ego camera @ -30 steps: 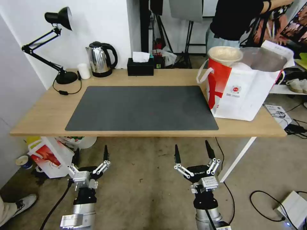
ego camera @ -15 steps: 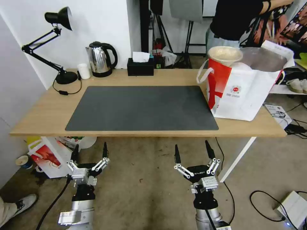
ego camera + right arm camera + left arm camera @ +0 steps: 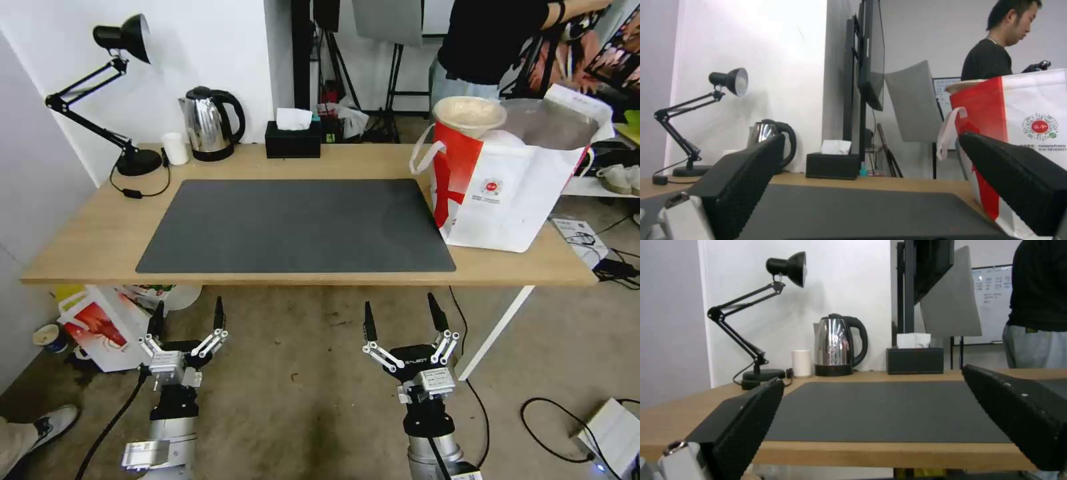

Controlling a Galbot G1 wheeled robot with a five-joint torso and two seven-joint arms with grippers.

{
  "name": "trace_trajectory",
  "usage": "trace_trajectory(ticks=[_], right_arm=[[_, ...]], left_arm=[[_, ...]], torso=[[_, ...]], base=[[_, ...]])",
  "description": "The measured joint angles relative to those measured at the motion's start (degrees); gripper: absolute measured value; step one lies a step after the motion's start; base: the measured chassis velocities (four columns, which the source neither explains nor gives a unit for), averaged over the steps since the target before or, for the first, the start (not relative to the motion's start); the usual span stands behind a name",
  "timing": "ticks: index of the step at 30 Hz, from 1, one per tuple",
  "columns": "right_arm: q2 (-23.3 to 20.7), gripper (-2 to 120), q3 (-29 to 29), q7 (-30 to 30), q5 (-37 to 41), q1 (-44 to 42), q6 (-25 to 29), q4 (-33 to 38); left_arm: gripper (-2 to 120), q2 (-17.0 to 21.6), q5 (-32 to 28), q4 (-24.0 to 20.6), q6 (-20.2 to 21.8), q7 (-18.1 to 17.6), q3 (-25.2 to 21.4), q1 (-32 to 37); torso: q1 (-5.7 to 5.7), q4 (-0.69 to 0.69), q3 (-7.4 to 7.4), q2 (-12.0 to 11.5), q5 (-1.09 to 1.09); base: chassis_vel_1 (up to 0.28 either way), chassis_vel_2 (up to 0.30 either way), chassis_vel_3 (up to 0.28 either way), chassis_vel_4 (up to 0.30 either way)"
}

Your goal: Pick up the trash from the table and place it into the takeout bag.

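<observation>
Both grippers hang parked below the desk's [image 3: 100, 247] near edge, the left gripper [image 3: 187, 323] and right gripper [image 3: 402, 325] with jaws spread wide and empty, apparently finished. Beyond and to the right of the right jaws stands the white-and-red takeout bag [image 3: 513, 200], foil mouth gaping, a beige pulp bowl [image 3: 469, 113] perched at its rim.

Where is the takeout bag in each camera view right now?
Head view: the takeout bag stands on the table's right end, just right of the dark mat, a beige pulp bowl at its open top.
Left wrist view: not in this picture.
Right wrist view: at the right edge, partly behind the right gripper's finger.
Shared landmark: the black tissue box.
</observation>
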Motion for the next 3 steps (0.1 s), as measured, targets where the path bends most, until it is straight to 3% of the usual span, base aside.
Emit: trace_trajectory(ticks=[3], right_arm=[[0.0, 100, 0.0, 0.0, 0.0, 0.0, 0.0, 0.0]], left_arm=[[100, 0.0, 0.0, 0.0, 0.0, 0.0, 0.0, 0.0]], torso=[[0.0, 0.0, 0.0, 0.0, 0.0]], base=[[0.0, 0.0, 0.0, 0.0]])
